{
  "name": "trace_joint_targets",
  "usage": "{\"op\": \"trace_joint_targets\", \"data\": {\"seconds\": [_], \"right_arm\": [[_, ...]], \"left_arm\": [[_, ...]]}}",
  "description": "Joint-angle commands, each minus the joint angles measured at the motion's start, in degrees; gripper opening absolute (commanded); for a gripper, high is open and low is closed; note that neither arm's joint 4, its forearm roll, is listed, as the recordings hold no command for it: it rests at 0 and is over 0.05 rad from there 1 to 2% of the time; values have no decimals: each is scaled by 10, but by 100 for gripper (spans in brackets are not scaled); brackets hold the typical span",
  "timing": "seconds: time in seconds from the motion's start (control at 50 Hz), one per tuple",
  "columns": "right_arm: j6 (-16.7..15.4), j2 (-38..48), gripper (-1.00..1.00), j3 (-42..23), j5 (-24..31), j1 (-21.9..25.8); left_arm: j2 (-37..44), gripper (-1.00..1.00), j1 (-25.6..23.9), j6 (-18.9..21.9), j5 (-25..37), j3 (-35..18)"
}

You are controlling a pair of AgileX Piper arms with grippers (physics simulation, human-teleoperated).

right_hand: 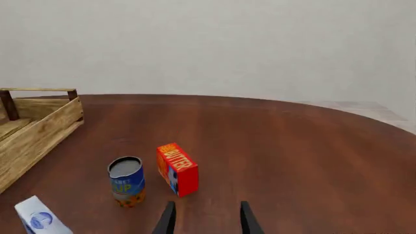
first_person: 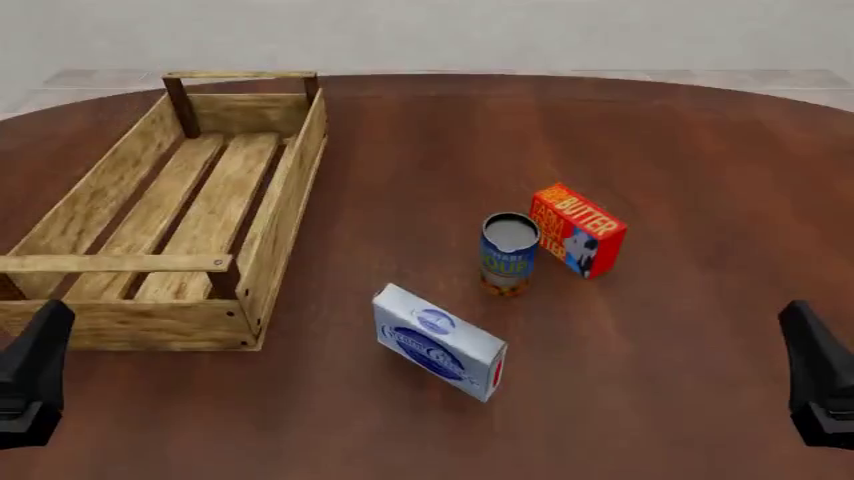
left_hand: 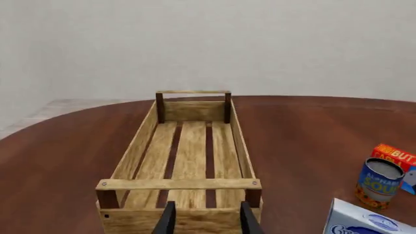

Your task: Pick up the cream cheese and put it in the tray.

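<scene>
The cream cheese [first_person: 438, 342], a white and pale-blue box with a dark blue oval logo and a red end face, lies on the table in the middle of the front view. It also shows in the left wrist view [left_hand: 367, 219] and the right wrist view [right_hand: 40, 219]. The tray [first_person: 287, 200], a big empty slatted wooden crate, stands at the left. My left gripper [left_hand: 208, 222] is open just short of the tray's [left_hand: 179, 184] near end. My right gripper [right_hand: 206, 222] is open over bare table, well right of the cream cheese. Neither holds anything.
A blue soup can [first_person: 509, 255] stands upright just behind the cream cheese, and a red-orange BUTTER box [first_person: 577, 230] sits right beside the can. The round brown table [first_person: 694, 150] ends at a pale wall behind. My arms' dark ends sit at the lower left [first_person: 30, 375] and lower right [first_person: 821, 375].
</scene>
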Motion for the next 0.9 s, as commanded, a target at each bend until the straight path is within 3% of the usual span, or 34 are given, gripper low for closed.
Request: {"op": "trace_joint_targets", "data": {"seconds": [0.02,0.1,0.34,0.42,0.48,0.56,0.64,0.8,0.9], "right_arm": [[3,1,100,-2,1,-1],[-14,0,100,-2,1,3],[-6,0,100,-2,1,4],[-8,2,100,-2,1,3],[-7,2,100,-2,1,3],[-9,5,100,-2,0,4],[-7,5,100,-2,0,2],[-8,12,100,-2,-3,4],[-8,15,100,-1,-4,4]], "left_arm": [[1,100,2,6,5,-6],[2,100,-5,10,3,-4],[0,100,-27,14,40,-43],[2,100,-89,36,70,-79],[33,100,-80,-6,72,-98],[39,100,-82,9,82,-117],[51,100,-78,-10,96,-135],[74,100,-136,21,141,-189],[93,100,-169,40,130,-198]]}}
